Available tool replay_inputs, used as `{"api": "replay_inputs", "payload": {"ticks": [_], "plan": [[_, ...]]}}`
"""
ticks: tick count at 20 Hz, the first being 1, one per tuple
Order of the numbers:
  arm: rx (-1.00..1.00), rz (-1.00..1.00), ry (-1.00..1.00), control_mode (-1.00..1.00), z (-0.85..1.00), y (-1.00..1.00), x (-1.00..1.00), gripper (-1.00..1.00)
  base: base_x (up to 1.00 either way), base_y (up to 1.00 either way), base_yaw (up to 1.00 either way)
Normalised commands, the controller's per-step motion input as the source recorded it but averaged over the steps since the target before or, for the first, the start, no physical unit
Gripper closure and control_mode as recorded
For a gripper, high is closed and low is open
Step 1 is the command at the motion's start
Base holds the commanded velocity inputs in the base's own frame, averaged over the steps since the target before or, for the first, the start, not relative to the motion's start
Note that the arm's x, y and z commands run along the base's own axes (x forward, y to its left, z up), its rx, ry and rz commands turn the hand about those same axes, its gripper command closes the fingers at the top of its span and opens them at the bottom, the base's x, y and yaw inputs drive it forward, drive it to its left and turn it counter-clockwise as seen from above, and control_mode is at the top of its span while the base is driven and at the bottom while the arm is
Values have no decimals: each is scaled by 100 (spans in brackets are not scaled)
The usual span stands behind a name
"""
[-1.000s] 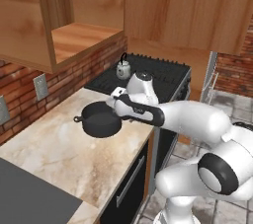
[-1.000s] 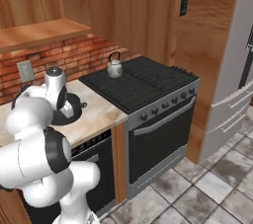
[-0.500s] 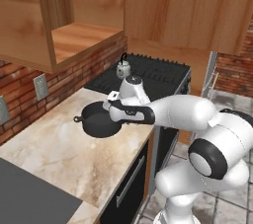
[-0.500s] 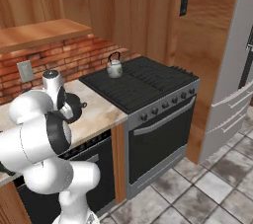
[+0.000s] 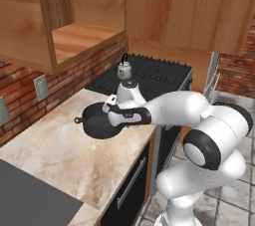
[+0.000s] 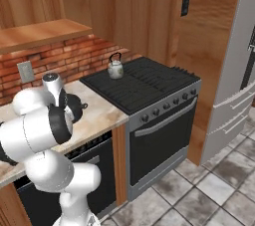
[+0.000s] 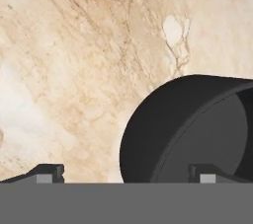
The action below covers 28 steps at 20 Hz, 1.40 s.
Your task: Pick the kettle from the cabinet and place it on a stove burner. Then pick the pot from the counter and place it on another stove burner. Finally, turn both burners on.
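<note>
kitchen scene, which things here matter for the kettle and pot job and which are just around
Part of the job:
- kettle, already on a stove burner
- pot, on the counter under the gripper
- stove and its knobs
- cabinet, open

Just around:
- wall outlet
- fridge
- brick wall

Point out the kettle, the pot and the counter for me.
kettle [image 6: 115, 69]: right base view, on its rounded body.
pot [image 7: 163, 134]: hand view, on its dark outer wall.
counter [image 5: 74, 155]: left base view, on a bare marble patch.
</note>
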Motion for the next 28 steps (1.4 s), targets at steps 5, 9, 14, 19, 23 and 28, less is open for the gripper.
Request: {"api": "replay_inputs", "payload": {"ticks": [5,9,14,19,23,28], "plan": [[-1,-5,5,-100,-5,5,26,-100,0,0,0],[-2,-4,7,-100,-6,8,27,-100,0,0,0],[-3,-4,7,-100,-28,3,10,-100,0,0,0],[-1,-2,4,-100,-41,0,0,-100,0,0,0],[0,-2,2,-100,-32,0,3,-100,0,0,0],[-1,-3,2,-100,-24,3,11,-100,0,0,0]]}}
